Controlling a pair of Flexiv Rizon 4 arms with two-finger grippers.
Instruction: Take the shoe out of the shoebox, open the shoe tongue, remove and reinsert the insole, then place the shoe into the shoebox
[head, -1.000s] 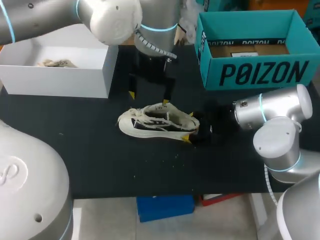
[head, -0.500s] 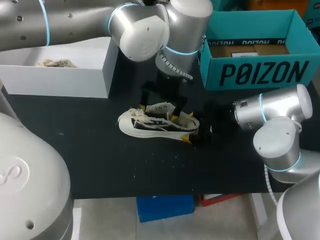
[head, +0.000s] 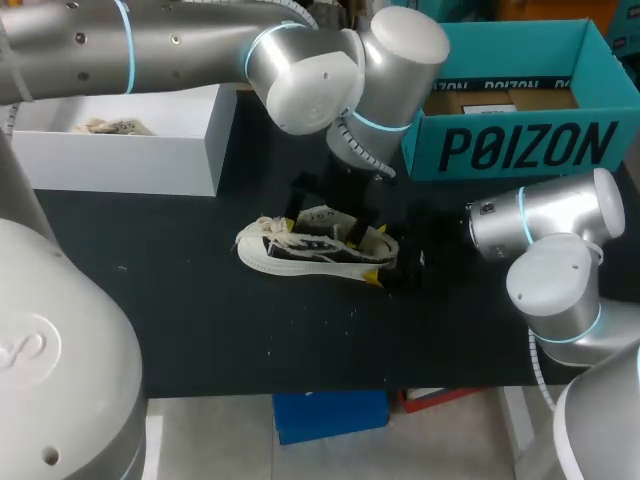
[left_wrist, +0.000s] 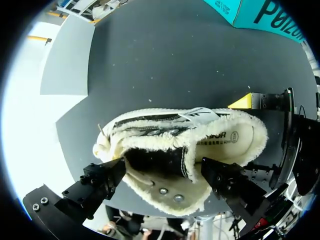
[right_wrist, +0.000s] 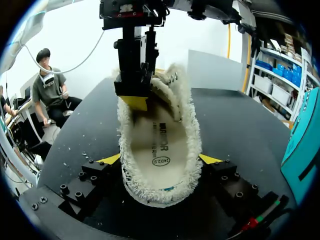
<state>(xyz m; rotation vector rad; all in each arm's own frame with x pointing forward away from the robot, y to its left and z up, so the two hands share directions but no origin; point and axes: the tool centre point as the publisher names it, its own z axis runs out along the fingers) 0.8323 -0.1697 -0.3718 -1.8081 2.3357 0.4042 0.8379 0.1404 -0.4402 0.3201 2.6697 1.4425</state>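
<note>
While the teal shoebox (head: 520, 145) stands open at the far right of the black table (head: 200, 320), you have the shoe (head: 300, 255) out of it. The shoe stands on its sole near the middle of the table, well apart from the shoebox, toe toward your left and heel toward your right.

Your right claw (right_wrist: 160, 159) is clamped on the heel. Its two yellow tips press the fuzzy rim from either side, and its camera looks along the pale insole (right_wrist: 159, 135) lying inside the shoe.

Your left arm (head: 200, 50) comes in from the left and hangs above the middle of the shoe, with your left claw (left_wrist: 161, 169) pointing down onto it. That claw is spread apart, not clamped. The tongue (left_wrist: 182, 157) and the dark opening beside it sit between the fingers: one finger (left_wrist: 97, 187) is by the laced front, the other toward the collar. In its own camera the tips are hidden behind the shoe's edge, so you cannot tell how deep they sit. From the right wrist, one yellow fingertip (right_wrist: 134, 102) of the left claw sits against the shoe's side rim, ahead of the right claw.

A brown card insert (head: 495, 98) lies inside the shoebox. The white box (head: 120, 160) stands at the far left of the table, with a pale crumpled thing (head: 105, 126) in it.
</note>
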